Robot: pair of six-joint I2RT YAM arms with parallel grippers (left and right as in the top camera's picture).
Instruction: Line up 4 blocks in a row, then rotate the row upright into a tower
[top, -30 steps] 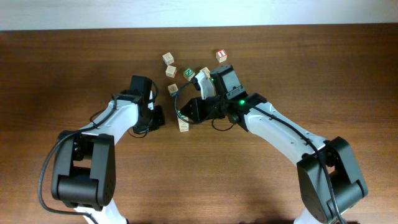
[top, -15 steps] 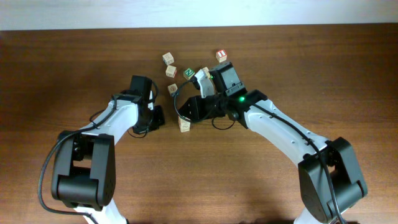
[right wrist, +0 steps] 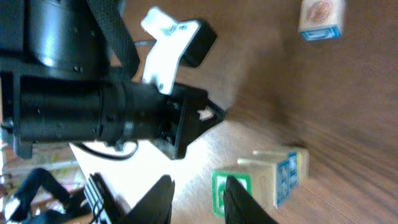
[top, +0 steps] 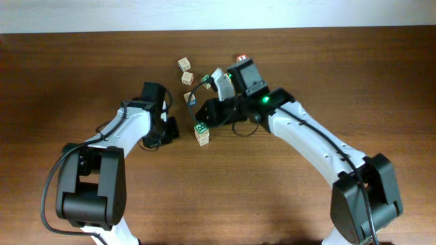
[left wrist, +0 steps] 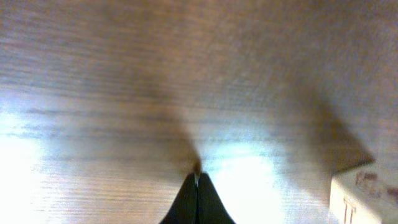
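Note:
A block with a green-printed face (top: 201,128) (right wrist: 227,190) stands on top of a stack, blue print on its side, and more wood blocks sit beneath it. My right gripper (top: 202,116) (right wrist: 199,180) hovers just beyond them, open, with only table between its fingers. Several more blocks (top: 184,63) (top: 187,77) lie at the far side. My left gripper (top: 170,128) (left wrist: 198,180) is shut on nothing, low over the wood left of the stack. A red-lettered block (left wrist: 364,199) shows at the lower right of the left wrist view.
A blue-edged cube (top: 190,98) (right wrist: 320,15) lies between the far blocks and the stack. A red-lettered cube (top: 242,58) peeks out behind the right wrist. The left arm (right wrist: 93,112) sits close to the right gripper.
The right gripper has opened and drawn back toward the far side, uncovering the green-faced block. The left arm has not moved.

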